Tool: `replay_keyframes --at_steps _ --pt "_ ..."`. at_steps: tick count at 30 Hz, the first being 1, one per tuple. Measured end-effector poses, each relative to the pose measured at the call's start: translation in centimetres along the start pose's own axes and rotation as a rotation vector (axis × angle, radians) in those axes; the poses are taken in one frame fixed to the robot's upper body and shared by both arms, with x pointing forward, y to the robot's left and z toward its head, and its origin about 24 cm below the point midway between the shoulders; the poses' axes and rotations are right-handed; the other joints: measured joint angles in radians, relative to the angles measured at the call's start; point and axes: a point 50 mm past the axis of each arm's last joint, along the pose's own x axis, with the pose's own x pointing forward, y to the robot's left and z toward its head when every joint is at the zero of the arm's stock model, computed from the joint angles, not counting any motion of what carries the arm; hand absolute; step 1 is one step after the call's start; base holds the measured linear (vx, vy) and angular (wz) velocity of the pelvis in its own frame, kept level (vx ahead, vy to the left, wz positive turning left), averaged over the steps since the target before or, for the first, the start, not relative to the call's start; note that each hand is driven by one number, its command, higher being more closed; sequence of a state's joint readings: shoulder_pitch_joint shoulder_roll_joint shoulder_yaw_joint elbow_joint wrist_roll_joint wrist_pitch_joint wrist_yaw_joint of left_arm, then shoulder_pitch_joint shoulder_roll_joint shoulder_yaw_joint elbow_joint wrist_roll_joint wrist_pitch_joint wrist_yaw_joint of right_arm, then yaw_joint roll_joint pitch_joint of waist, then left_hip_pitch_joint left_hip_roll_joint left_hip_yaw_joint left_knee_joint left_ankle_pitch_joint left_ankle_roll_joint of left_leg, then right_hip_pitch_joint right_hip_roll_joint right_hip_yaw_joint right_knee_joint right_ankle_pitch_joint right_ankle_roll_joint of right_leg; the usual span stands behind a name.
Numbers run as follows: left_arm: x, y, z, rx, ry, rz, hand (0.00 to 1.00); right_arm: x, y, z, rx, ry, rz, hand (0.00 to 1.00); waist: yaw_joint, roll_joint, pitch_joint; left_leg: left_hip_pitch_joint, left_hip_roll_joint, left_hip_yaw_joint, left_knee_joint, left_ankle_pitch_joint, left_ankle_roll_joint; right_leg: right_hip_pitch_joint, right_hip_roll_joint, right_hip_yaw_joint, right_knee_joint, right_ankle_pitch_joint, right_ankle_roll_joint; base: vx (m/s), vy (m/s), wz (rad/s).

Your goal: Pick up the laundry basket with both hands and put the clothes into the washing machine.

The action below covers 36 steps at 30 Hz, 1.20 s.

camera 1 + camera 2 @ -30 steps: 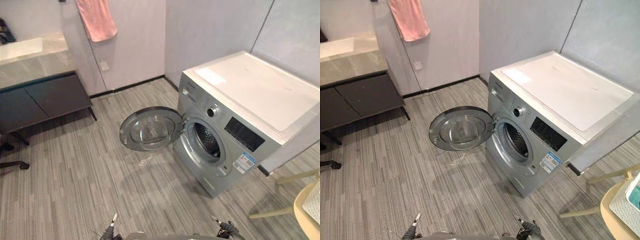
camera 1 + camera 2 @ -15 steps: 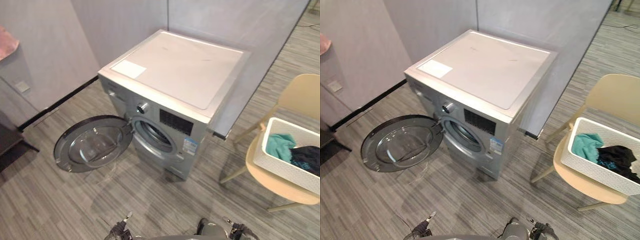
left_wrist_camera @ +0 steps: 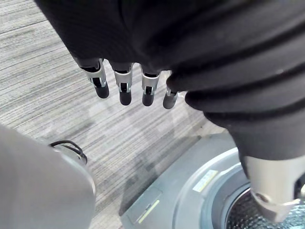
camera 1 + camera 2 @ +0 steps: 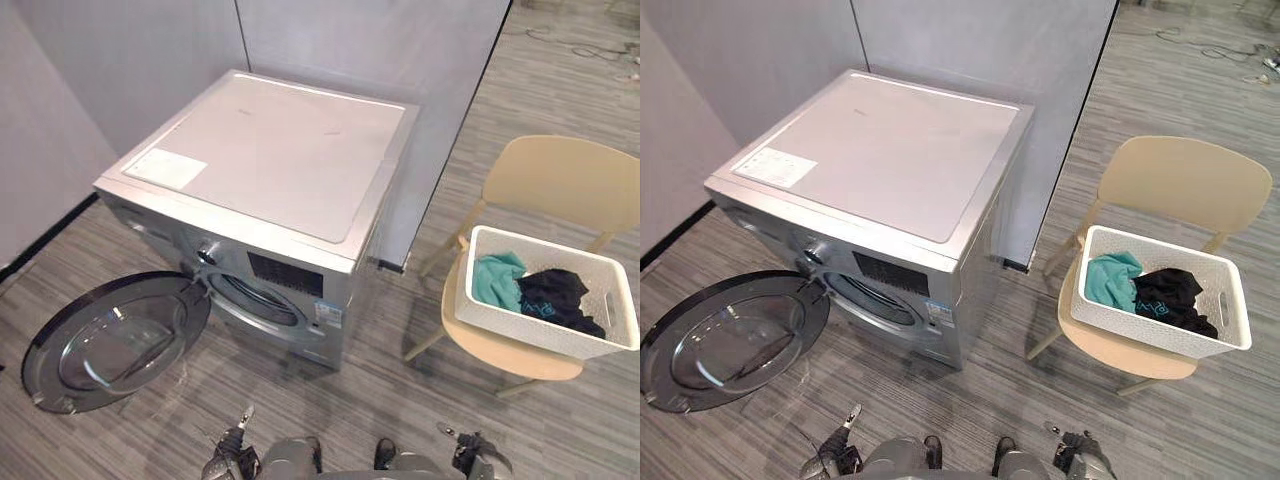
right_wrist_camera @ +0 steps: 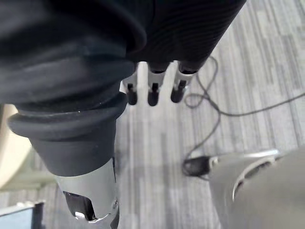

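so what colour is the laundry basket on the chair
The laundry basket is white; right eye view shows it best.

You have open floor (image 4: 400, 400) at lower centre, between the washing machine (image 4: 270, 160) and the chair (image 4: 560, 180). The machine's round door (image 4: 110, 340) stands swung wide at lower left, barring that side. At right, the laundry basket (image 4: 530, 335) sits open-topped on the chair seat, the chair back just behind it.

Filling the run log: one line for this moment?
basket: on chair, clothes inside | washer door: open | left robot hand: open | right robot hand: open
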<state>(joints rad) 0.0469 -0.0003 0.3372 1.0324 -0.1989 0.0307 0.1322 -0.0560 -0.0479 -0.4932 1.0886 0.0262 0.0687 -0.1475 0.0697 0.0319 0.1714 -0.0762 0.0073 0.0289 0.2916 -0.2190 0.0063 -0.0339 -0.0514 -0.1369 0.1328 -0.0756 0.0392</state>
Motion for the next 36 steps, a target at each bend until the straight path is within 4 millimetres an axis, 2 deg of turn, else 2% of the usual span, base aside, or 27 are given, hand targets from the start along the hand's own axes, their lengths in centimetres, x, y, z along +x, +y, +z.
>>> replay_keyframes --at_steps 3,6,7,8,9,10,11,12,14,15,16,17,18,20,21,22,23,25,26,27,28,29,30,32,34,35,36 --pt "-0.1 0.2 -0.5 -0.034 0.021 0.019 0.00 -0.4 1.2 0.5 -0.024 -0.056 0.031 0.00 0.000 0.002 0.002 0.077 0.005 0.085 -0.001 -0.019 -0.007 0.008 -0.018 0.031 0.078 -0.010 0.011 0.18 0.132 -0.67" --pt "0.1 0.0 0.1 -0.002 0.005 0.011 0.00 -0.8 2.5 1.2 -0.053 -0.110 0.085 0.00 -0.001 -0.014 -0.005 0.135 -0.010 0.149 -0.043 -0.029 0.009 -0.162 -0.064 0.028 0.444 -0.068 0.061 0.09 0.079 -0.53" --pt "0.1 0.0 0.3 0.002 0.001 0.012 0.00 -1.0 2.6 0.6 -0.050 -0.103 0.091 0.00 -0.003 -0.027 -0.009 0.158 -0.018 0.173 -0.054 -0.029 0.009 -0.234 -0.096 0.021 0.611 -0.072 0.077 0.13 0.035 -0.24" --pt "0.1 -0.1 0.3 0.014 0.003 0.012 0.00 -1.0 2.2 0.4 -0.043 -0.106 0.081 0.00 -0.005 -0.024 -0.009 0.198 -0.015 0.187 -0.078 -0.029 0.009 -0.257 -0.135 -0.027 0.694 -0.072 0.075 0.14 -0.001 -0.10" --pt "0.1 -0.2 0.2 0.023 0.009 0.010 0.00 -1.0 1.9 0.4 -0.048 -0.105 0.074 0.00 -0.005 -0.023 -0.010 0.220 -0.013 0.191 -0.092 -0.029 0.009 -0.256 -0.159 -0.057 0.715 -0.075 0.069 0.20 -0.016 0.00" --pt "0.1 -0.3 0.3 0.033 0.007 0.008 0.00 -0.9 1.3 -0.1 -0.046 -0.089 0.060 0.00 -0.011 -0.017 -0.011 0.241 -0.008 0.192 -0.106 -0.029 0.008 -0.254 -0.200 -0.106 0.725 -0.084 0.055 0.21 -0.043 0.05" --pt "0.1 -0.3 0.5 0.036 0.002 0.009 0.00 -0.9 1.0 -0.6 -0.039 -0.070 0.050 0.00 -0.012 -0.025 -0.017 0.253 0.000 0.191 -0.107 -0.030 0.007 -0.250 -0.257 -0.153 0.709 -0.092 0.039 0.25 -0.096 0.13" --pt "0.1 -0.4 0.7 0.037 -0.006 0.006 0.00 -0.9 0.5 -1.1 -0.014 -0.047 0.033 0.00 -0.017 -0.024 -0.020 0.256 0.023 0.184 -0.095 -0.043 -0.015 -0.250 -0.294 -0.178 0.669 -0.095 0.033 0.22 -0.123 0.14" --pt "0.1 -0.4 0.8 0.048 -0.008 0.002 0.00 -0.8 0.0 -1.9 0.030 -0.002 0.009 0.00 -0.027 -0.027 -0.022 0.264 0.055 0.163 -0.082 -0.046 -0.020 -0.245 -0.315 -0.176 0.534 -0.073 0.018 0.24 -0.275 -0.05" --pt "0.1 -0.5 0.8 0.061 -0.011 -0.003 0.00 -0.8 -0.2 -2.6 0.072 0.029 -0.003 0.00 -0.029 -0.031 -0.024 0.271 0.073 0.161 -0.069 -0.053 -0.035 -0.237 -0.299 -0.140 0.393 -0.010 0.014 0.27 -0.406 -0.26" --pt "0.2 -0.5 0.9 0.073 -0.015 -0.009 0.00 -0.8 -0.4 -2.9 0.083 0.040 -0.009 0.00 -0.031 -0.038 -0.028 0.281 0.085 0.157 -0.060 -0.067 -0.059 -0.225 -0.278 -0.097 0.285 0.091 0.013 0.29 -0.492 -0.26" --pt "0.2 -0.1 1.3 0.083 -0.026 -0.002 0.00 -0.9 -0.5 -3.3 0.088 0.056 -0.012 0.00 -0.034 -0.068 -0.041 0.285 0.085 0.151 -0.054 -0.085 -0.088 -0.209 -0.275 -0.055 0.220 0.216 0.002 0.24 -0.444 -0.20" --pt "0.2 -0.7 0.9 0.082 -0.017 -0.022 0.00 -0.8 -1.1 -3.7 0.095 0.074 -0.027 0.00 -0.033 -0.035 -0.052 0.293 0.124 0.135 -0.048 -0.101 -0.111 -0.187 -0.237 -0.023 0.220 0.152 0.071 0.23 -0.425 -0.16" --pt "-0.1 -2.3 0.2 0.088 -0.010 -0.079 0.00 -0.6 -2.5 -3.0 0.098 0.057 -0.063 0.00 -0.051 0.012 -0.054 0.299 0.173 0.119 -0.056 -0.085 -0.134 -0.187 -0.184 0.004 0.227 0.132 0.076 0.18 -0.262 -0.10" --pt "-0.2 -2.5 0.0 0.088 -0.004 -0.084 0.00 -0.5 -2.8 -3.0 0.100 0.062 -0.070 0.00 -0.056 0.015 -0.056 0.306 0.175 0.116 -0.064 -0.071 -0.147 -0.187 -0.180 0.017 0.238 0.109 0.087 0.21 -0.223 -0.02" --pt "-0.2 -2.6 -0.3 0.096 0.006 -0.086 0.00 -0.6 -3.0 -3.6 0.102 0.092 -0.077 0.00 -0.056 0.017 -0.059 0.328 0.178 0.106 -0.075 -0.050 -0.166 -0.174 -0.178 0.028 0.255 0.054 0.110 0.20 -0.238 0.00" --pt "-0.2 -2.2 -0.6 0.096 0.019 -0.074 0.00 -0.6 -3.5 -4.0 0.114 0.105 -0.090 0.00 -0.057 0.005 -0.057 0.339 0.189 0.102 -0.076 -0.040 -0.183 -0.161 -0.171 0.020 0.267 0.005 0.116 0.19 -0.257 0.04" --pt "-0.1 -1.6 -0.6 0.091 0.024 -0.054 0.00 -0.6 -3.5 -4.4 0.114 0.126 -0.089 0.00 -0.057 0.011 -0.061 0.336 0.215 0.077 -0.058 -0.014 -0.210 -0.144 -0.145 -0.003 0.282 -0.032 0.099 0.15 -0.320 0.22" --pt "0.0 -0.8 -0.7 0.066 0.030 -0.029 0.00 -0.6 -3.5 -4.7 0.114 0.142 -0.090 0.00 -0.056 0.004 -0.060 0.317 0.234 0.050 -0.010 0.007 -0.214 -0.121 -0.121 -0.017 0.269 -0.036 0.089 0.11 -0.297 0.25" --pt "0.0 -0.4 -0.7 0.055 0.032 -0.015 0.00 -0.7 -3.4 -4.9 0.114 0.152 -0.088 0.00 -0.053 -0.006 -0.061 0.300 0.242 0.040 0.025 0.021 -0.207 -0.105 -0.113 -0.026 0.255 -0.042 0.080 0.13 -0.356 0.20" --pt "0.0 0.7 -0.9 0.055 0.036 0.010 0.00 -0.7 -3.0 -5.3 0.107 0.172 -0.077 0.00 -0.052 -0.027 -0.069 0.248 0.259 0.020 0.110 0.059 -0.164 -0.075 -0.093 -0.036 0.218 -0.045 0.069 0.10 -0.321 0.28" --pt "0.0 1.9 -0.8 0.036 0.038 0.041 0.00 -0.7 -2.6 -5.4 0.108 0.182 -0.068 0.00 -0.055 -0.034 -0.068 0.165 0.281 0.011 0.234 0.113 -0.087 -0.044 -0.075 -0.059 0.171 -0.045 0.055 0.12 -0.380 0.38" --pt "0.1 2.1 -0.8 0.014 0.039 0.051 0.00 -0.7 -2.6 -5.4 0.109 0.180 -0.070 0.00 -0.055 -0.055 -0.066 0.115 0.309 0.018 0.324 0.167 -0.023 -0.004 -0.058 -0.081 0.130 -0.033 0.036 0.08 -0.242 0.37" --pt "0.1 2.6 -0.5 0.003 0.030 0.062 0.00 -0.7 -2.7 -5.2 0.122 0.171 -0.081 0.00 -0.040 -0.058 -0.058 0.073 0.368 0.098 0.397 0.201 -0.007 0.050 -0.040 -0.113 0.065 -0.014 0.005 0.07 -0.191 0.30" --pt "0.1 1.9 -0.4 0.011 0.027 0.043 0.00 -0.3 -3.3 -3.2 0.135 0.103 -0.100 0.00 -0.046 -0.046 -0.045 0.035 0.349 0.176 0.382 0.107 -0.068 0.062 -0.039 -0.134 0.037 -0.005 -0.004 0.07 -0.138 0.27" --pt "0.1 1.5 -0.7 0.012 0.034 0.032 0.00 -0.1 -3.2 -1.3 0.129 0.040 -0.102 0.00 -0.048 -0.031 -0.033 0.031 0.279 0.180 0.328 0.033 -0.114 0.064 -0.047 -0.131 0.034 -0.001 0.000 0.01 0.005 0.03" --pt "0.0 1.3 -1.0 0.018 0.042 0.027 0.00 0.0 -2.9 0.3 0.128 -0.019 -0.090 0.00 -0.051 -0.021 -0.032 0.041 0.205 0.180 0.236 0.001 -0.122 0.065 -0.054 -0.126 0.030 0.004 0.009 -0.01 0.046 -0.02"
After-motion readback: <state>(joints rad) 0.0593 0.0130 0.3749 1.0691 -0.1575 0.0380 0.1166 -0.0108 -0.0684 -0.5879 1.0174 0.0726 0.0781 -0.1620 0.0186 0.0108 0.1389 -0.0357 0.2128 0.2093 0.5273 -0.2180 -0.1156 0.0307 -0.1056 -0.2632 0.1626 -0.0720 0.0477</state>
